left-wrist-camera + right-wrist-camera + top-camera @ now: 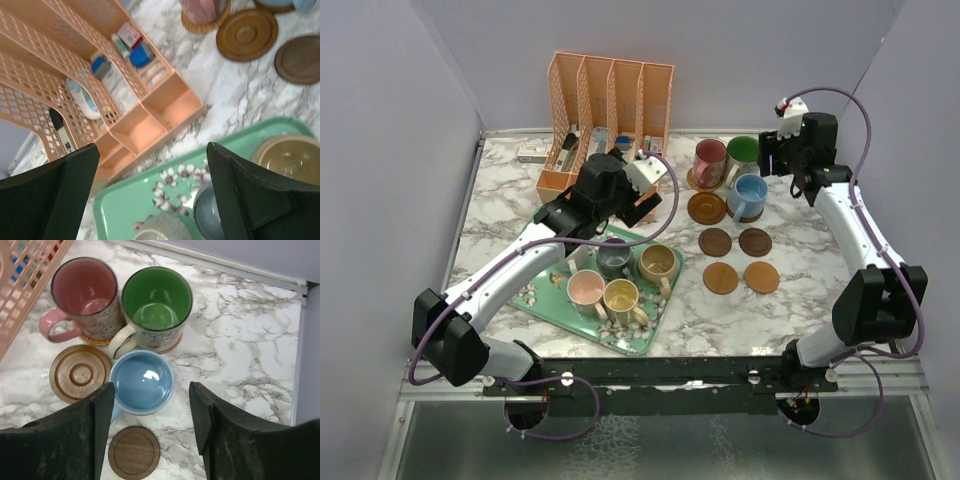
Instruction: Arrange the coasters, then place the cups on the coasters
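Three cups stand on coasters at the back right: a maroon-pink one [709, 160], a green one [741, 153] and a blue one [750, 195]. Bare coasters lie beside them: a ringed brown one [706, 208], two dark ones [715, 242] [755, 241] and two orange-brown ones [721, 278] [761, 277]. My right gripper [152, 395] hangs open above the blue cup [142, 381], holding nothing. On the green tray [550, 300] stand grey-blue [614, 258], tan [657, 263], pink [586, 290] and yellow [621, 297] cups. My left gripper [150, 150] is wide open over the tray's far end [130, 205], near the grey-blue cup [210, 212].
An orange mesh file organizer [605, 110] with small items in it stands at the back left, close behind my left wrist. Grey walls enclose the marble table on three sides.
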`<state>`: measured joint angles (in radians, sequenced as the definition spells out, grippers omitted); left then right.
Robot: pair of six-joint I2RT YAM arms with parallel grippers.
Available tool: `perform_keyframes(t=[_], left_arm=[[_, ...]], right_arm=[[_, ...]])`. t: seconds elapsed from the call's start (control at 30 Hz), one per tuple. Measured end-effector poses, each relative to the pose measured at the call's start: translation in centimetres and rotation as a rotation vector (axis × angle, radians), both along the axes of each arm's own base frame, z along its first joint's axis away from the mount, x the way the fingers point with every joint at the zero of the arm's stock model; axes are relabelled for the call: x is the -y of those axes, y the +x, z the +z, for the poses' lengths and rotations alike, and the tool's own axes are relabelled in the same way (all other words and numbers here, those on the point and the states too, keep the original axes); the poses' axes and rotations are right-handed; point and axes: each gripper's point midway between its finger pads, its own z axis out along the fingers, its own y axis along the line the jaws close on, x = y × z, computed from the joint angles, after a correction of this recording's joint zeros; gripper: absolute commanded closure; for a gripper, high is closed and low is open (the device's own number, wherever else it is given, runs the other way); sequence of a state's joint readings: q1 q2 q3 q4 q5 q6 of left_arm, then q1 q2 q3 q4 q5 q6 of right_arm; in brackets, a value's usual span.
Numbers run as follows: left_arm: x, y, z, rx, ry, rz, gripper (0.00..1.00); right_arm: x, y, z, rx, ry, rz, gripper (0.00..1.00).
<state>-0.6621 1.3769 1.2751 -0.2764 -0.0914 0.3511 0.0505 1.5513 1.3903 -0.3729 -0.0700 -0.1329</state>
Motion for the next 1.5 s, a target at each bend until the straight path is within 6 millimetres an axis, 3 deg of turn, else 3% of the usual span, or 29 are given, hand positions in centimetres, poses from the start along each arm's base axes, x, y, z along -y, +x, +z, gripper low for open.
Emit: perform_keyframes(t=[0.17,0.3,0.53,0.67,0.93,1.1,1.33,1.5], left_arm=[[-1.7,-1.9,-4.5,-0.102,0.102,-0.026,0.03],[-1.8,-3.7,-6.6,-0.183,0.127,-0.088,0.01],[0.2,-5.8,-7.8,-0.27,0.081,-0.189,0.03],[1.3,-6.3,-9.1,-0.323,0.078,-0.212,0.04],[0.7,-6.9,-9.9,-0.345,0.117,-0.215,0.07],[-1.3,-6.7,-10.7,-0.362,0.158,-0.172,0.16],[-7.3,-4.1,-11.4,-0.428,0.133,0.014,0.26],[-9.3,-3.8,-11.4,-0.456,0.111,0.069,0.28]], right_arm=[[-1.6,-2.2,-1.2,-0.026,0.007,0.116,0.29],[-3.0,-4.8,-1.7,-0.032,0.029,0.212,0.27],[-4.5,-7.8,-0.4,0.033,0.039,0.328,0.26],[-4.9,-8.9,-0.8,0.049,0.037,0.363,0.26],[-5.4,-10.9,-2.3,0.048,0.032,0.417,0.26],[-5.6,-10.7,-2.0,0.066,0.029,0.433,0.26],[-5.9,-10.8,-1.9,0.073,0.036,0.451,0.26],[-6.1,-10.9,-1.9,0.072,0.04,0.458,0.26]])
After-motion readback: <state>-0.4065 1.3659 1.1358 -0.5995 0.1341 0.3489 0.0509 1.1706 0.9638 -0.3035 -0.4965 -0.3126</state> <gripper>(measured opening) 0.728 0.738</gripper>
